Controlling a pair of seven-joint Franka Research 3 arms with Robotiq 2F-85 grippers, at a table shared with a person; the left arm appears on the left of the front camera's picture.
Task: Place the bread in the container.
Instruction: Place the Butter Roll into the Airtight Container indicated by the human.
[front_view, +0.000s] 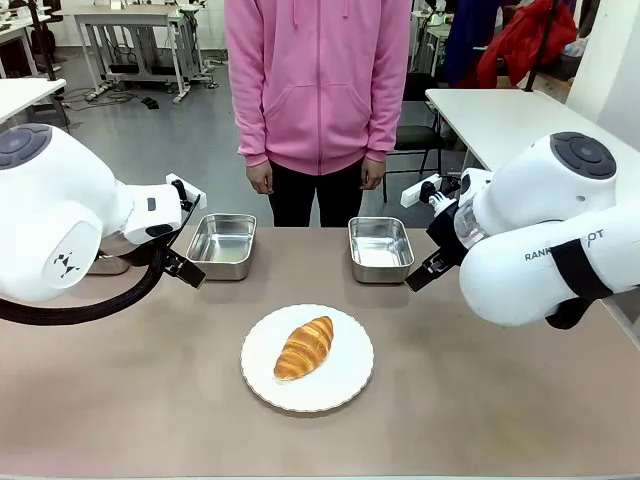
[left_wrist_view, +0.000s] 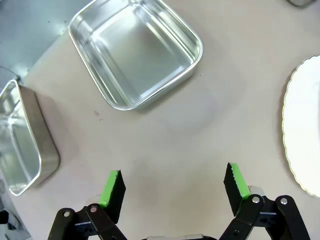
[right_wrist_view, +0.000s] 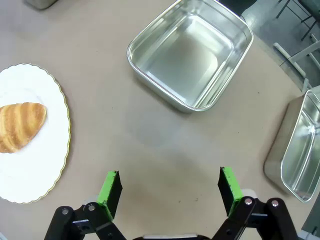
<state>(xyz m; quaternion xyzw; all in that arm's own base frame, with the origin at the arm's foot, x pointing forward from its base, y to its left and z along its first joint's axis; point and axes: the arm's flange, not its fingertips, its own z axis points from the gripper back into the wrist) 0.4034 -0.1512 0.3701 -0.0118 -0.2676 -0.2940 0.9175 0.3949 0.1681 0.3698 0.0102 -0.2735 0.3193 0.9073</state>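
The bread, a golden-brown croissant (front_view: 304, 347), lies on a round white plate (front_view: 340, 385) at the table's middle front; it also shows in the right wrist view (right_wrist_view: 20, 125). Two empty steel pans stand beyond it, one at the left (front_view: 222, 245) and one at the right (front_view: 380, 248). My left gripper (left_wrist_view: 174, 180) hovers open over bare table just short of the left pan (left_wrist_view: 135, 50). Just as open, my right gripper (right_wrist_view: 170, 182) hangs over bare table near the right pan (right_wrist_view: 192, 52). Neither holds anything.
A further pan sits beside each arm, one (left_wrist_view: 20, 145) in the left wrist view and one (right_wrist_view: 297, 150) in the right wrist view. The plate's rim (left_wrist_view: 300, 130) lies to the right of my left gripper. A person in a pink hoodie (front_view: 318, 80) stands at the far edge, hands down.
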